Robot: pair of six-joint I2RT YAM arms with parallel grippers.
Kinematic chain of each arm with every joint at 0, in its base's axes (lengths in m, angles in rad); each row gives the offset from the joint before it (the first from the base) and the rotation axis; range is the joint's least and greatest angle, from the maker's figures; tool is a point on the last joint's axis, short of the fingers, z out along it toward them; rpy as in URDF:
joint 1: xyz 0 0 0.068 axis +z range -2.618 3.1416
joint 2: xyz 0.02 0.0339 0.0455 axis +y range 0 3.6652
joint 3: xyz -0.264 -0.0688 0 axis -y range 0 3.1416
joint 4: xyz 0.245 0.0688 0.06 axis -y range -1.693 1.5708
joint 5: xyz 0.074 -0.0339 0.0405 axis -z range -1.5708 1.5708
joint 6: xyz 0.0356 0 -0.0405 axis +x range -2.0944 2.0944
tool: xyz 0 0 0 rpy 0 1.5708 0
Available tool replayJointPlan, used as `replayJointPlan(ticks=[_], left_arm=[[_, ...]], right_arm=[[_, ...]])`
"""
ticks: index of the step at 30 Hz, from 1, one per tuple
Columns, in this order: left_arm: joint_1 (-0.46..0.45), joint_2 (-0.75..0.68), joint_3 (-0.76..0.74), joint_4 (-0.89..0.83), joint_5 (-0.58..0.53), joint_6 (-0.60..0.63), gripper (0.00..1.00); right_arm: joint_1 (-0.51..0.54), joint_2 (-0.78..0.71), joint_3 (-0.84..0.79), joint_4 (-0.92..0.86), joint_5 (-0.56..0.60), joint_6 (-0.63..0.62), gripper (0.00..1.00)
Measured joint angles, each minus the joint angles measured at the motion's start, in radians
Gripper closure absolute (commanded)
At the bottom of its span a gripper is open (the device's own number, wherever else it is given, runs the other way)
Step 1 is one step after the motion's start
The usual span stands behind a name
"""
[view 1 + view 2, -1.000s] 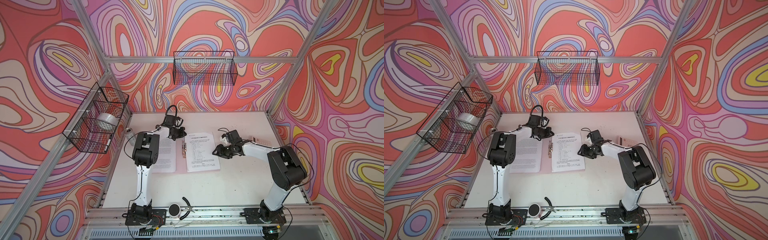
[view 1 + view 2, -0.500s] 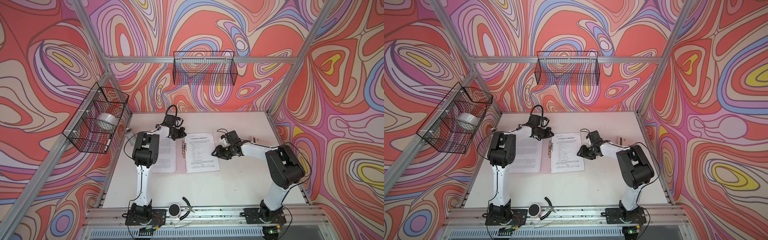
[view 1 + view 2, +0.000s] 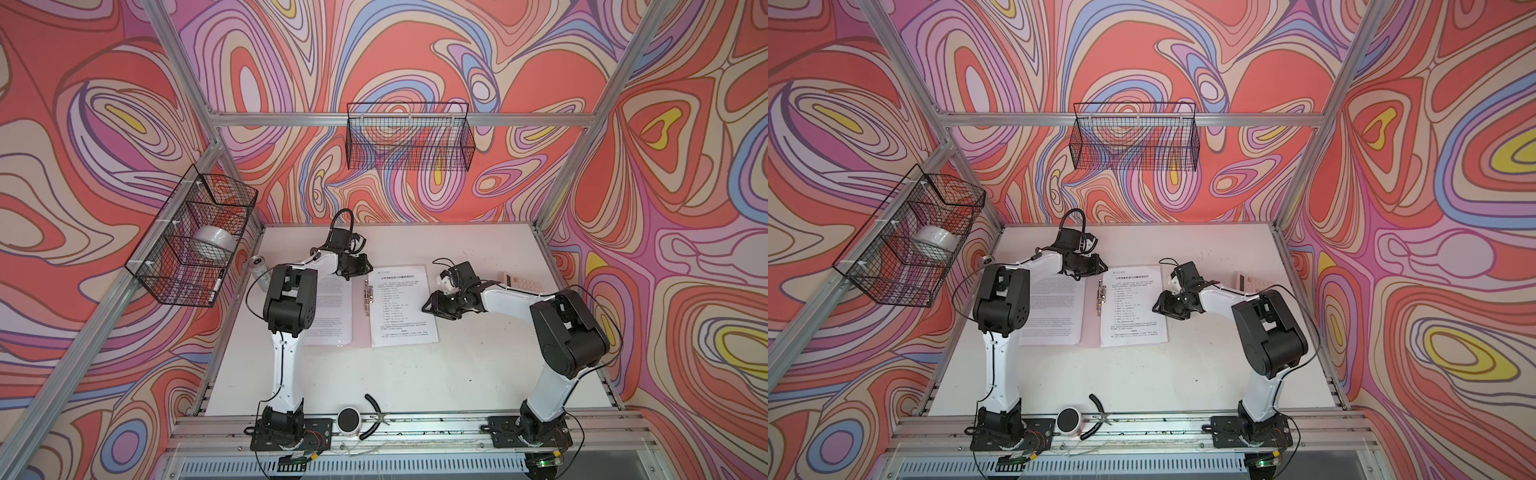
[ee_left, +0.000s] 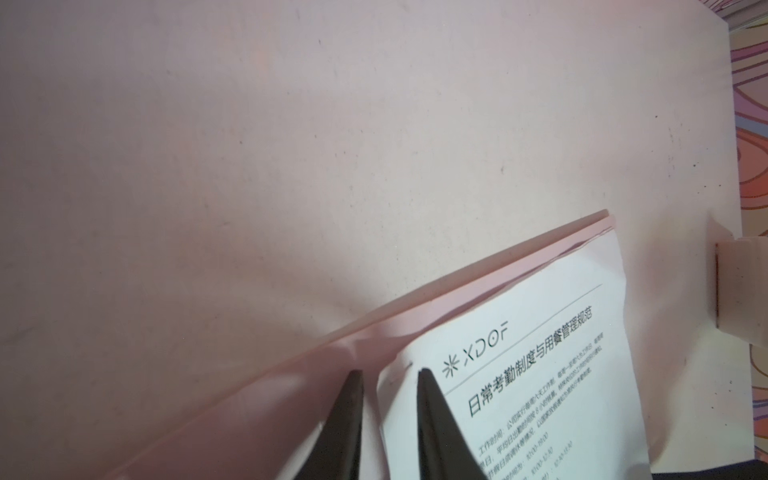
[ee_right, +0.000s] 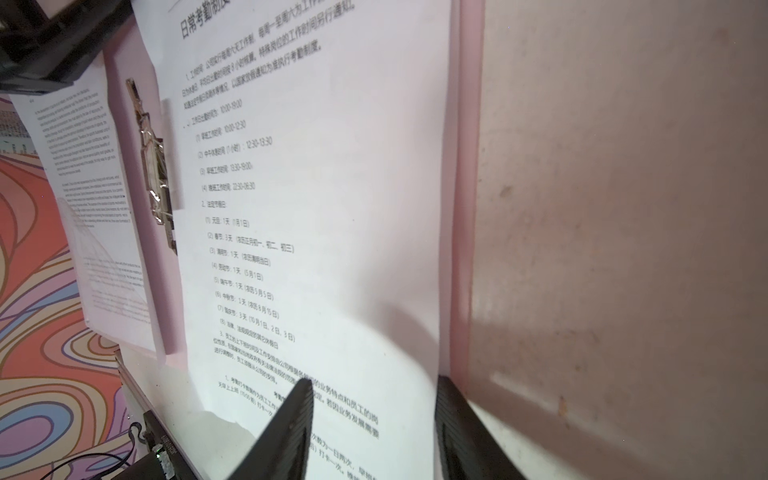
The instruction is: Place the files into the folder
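Observation:
The pale pink folder [image 3: 361,328] [image 3: 1090,328] lies open and flat, with a metal clip [image 3: 366,297] [image 5: 153,166] along its spine. One of the files, a white sheet with a heading [image 3: 401,307] [image 3: 1133,309] [image 4: 540,374] [image 5: 316,187], rests on the right leaf. A densely printed sheet [image 3: 330,307] [image 3: 1054,311] lies on the left leaf, partly under my left arm. My left gripper [image 3: 366,266] [image 3: 1098,266] [image 4: 388,372] is open at the heading sheet's far left corner, one finger each side of its edge. My right gripper [image 3: 428,305] [image 3: 1156,305] [image 5: 374,382] is open over that sheet's right edge.
A small pinkish keypad card [image 3: 521,283] [image 3: 1252,282] lies at the right. A can [image 3: 259,272] stands by the left wall. Wire baskets hang on the left wall [image 3: 195,237] and back wall [image 3: 409,137]. A round puck [image 3: 348,419] and pliers [image 3: 376,415] sit at the front rail.
My left gripper has gone from shut to open at the sheet's far corner. My right gripper has shifted slightly left over the sheet's edge.

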State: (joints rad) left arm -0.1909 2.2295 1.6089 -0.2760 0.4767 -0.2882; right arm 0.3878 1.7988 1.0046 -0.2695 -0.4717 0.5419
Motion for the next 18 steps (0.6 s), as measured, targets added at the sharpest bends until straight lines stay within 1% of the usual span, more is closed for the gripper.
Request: replayJointPlan(ticks=[1,2,5,7,8,10,12,15,18], left_arm=[[0.000,-0.006,-0.001,-0.002,-0.007,0.000,0.44],[0.001,-0.016,-0.003,-0.006,-0.016,-0.003,0.39],[0.001,-0.060,-0.015,-0.012,-0.043,-0.005,0.30],[0.001,-0.105,-0.023,-0.018,-0.060,-0.010,0.30],[0.001,-0.139,-0.029,-0.018,-0.070,-0.015,0.32],[0.001,-0.220,-0.057,-0.013,-0.095,-0.035,0.40],[0.001,-0.338,-0.131,0.012,-0.129,-0.068,0.47],[-0.004,-0.523,-0.277,0.045,-0.180,-0.126,0.53],[-0.029,-0.662,-0.416,0.055,-0.253,-0.167,0.55]], right_arm=[[0.000,0.000,0.000,0.000,0.000,0.000,0.51],[0.000,0.000,0.002,0.000,0.000,0.000,0.51],[0.000,0.000,0.018,-0.008,0.003,0.000,0.51],[0.000,-0.005,0.040,-0.035,0.015,-0.002,0.51],[0.000,-0.011,0.058,-0.056,0.024,-0.003,0.51],[0.001,-0.019,0.119,-0.100,0.039,-0.007,0.51],[0.002,-0.019,0.214,-0.124,0.049,-0.011,0.51],[0.005,0.000,0.387,-0.143,0.051,-0.019,0.51],[0.014,0.066,0.558,-0.122,0.027,-0.032,0.51]])
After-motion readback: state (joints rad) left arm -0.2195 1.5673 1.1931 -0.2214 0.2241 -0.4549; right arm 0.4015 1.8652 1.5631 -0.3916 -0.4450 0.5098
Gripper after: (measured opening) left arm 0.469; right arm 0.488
